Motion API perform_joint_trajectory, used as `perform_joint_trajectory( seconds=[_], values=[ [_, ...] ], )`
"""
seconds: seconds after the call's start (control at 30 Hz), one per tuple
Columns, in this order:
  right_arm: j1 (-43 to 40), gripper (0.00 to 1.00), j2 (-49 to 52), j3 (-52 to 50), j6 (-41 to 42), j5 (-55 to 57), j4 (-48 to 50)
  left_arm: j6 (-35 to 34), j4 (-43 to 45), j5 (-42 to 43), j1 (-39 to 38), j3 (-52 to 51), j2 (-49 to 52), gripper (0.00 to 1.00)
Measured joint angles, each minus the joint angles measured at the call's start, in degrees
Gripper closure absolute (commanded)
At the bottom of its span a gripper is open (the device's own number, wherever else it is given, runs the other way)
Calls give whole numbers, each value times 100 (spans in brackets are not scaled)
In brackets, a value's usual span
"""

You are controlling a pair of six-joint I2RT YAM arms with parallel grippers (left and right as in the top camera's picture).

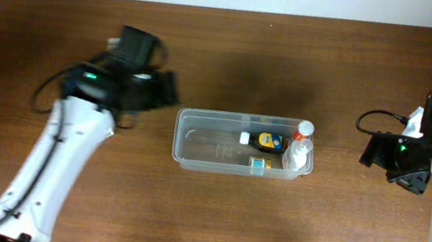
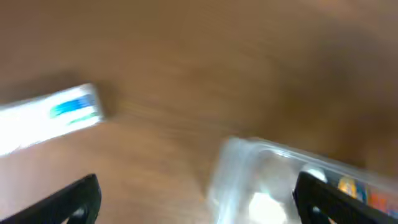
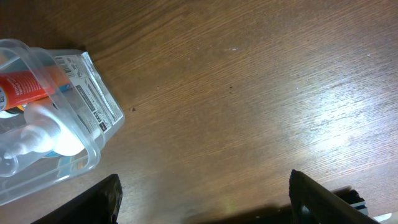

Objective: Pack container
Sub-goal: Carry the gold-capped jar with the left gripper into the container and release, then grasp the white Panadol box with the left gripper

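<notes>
You have the container (image 1: 205, 140) lying lengthwise, left to right, at the middle of the counter (image 1: 211, 221). Everything in it sits in its right half. A small bottle (image 1: 265, 140) lies near the far wall and a little box (image 1: 258, 167) against the near wall. A larger bottle (image 1: 297, 155) is at the right end, with a tube (image 1: 304, 131) in the far right corner just behind it. Your left end effector (image 2: 196, 186) is to the container's left and a little behind it. A packet (image 2: 56, 118) lies on the counter farther left, apart from the container. Your right end effector (image 3: 204, 186) is well off to the container's right.
</notes>
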Motion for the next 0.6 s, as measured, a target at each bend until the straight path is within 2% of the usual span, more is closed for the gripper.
perform_joint_trajectory(
  seconds=[0.13,0.27,0.4,0.6],
  values=[
    [0,23,0,0,2,0,2,-1840,-297,2,931,-203,76,1],
    [0,22,0,0,2,0,2,-3305,-299,11,1346,-468,262,1],
    [0,23,0,0,0,0,2,-4116,-203,31,1530,-634,632,1],
    [0,22,0,0,2,0,-2,-4542,-59,125,1799,-640,1390,1]
  ],
)
